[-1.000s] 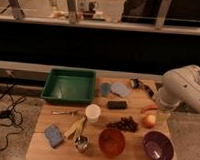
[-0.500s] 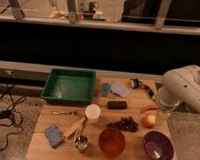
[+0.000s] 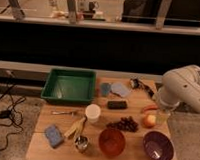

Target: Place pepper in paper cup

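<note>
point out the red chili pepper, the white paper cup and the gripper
slender red chili pepper (image 3: 149, 108): camera view, its middle
plain white paper cup (image 3: 92, 110): camera view, its open top
gripper (image 3: 162, 116): camera view, its lower end, right of the pepper

Red pepper (image 3: 149, 108) by pale end effector (image 3: 162, 117)

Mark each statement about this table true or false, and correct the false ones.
1. The pepper lies in the cup. False: it lies on the table, well to the cup's right.
2. The hand is at the table's right side, near the pepper. True.
3. The grapes are in the green tray. False: they lie on the table, outside the tray.
4. The orange bowl stands beside the purple bowl. True.
</note>
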Robot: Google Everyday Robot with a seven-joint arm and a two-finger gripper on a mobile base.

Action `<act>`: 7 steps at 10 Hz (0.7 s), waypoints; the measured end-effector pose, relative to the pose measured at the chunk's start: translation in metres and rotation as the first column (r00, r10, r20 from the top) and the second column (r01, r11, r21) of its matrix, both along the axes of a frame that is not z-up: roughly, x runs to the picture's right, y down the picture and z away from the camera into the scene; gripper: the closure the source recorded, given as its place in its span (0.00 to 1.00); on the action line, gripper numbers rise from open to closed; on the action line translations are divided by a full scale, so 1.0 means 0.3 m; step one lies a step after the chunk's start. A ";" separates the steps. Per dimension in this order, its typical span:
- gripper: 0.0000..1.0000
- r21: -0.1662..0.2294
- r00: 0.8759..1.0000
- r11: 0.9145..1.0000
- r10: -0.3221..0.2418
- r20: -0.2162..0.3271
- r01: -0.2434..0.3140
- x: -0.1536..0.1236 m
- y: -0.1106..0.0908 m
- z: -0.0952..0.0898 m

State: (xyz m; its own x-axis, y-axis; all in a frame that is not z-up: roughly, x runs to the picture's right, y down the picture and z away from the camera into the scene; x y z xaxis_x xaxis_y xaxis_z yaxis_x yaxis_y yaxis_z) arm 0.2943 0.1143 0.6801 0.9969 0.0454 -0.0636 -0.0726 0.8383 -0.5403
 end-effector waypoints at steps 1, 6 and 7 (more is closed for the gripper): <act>0.20 0.000 1.000 1.000 0.000 0.000 0.000 0.000 0.000 0.000; 0.20 0.002 1.000 1.000 0.010 0.006 -0.010 0.001 -0.008 0.007; 0.20 0.003 1.000 1.000 0.019 0.017 -0.019 0.001 -0.023 0.016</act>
State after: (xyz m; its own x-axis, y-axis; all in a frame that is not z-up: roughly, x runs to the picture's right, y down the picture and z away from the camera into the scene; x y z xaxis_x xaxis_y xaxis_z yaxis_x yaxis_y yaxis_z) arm 0.2946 0.1074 0.6848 0.9968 0.0641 -0.0469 -0.0793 0.8388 -0.5387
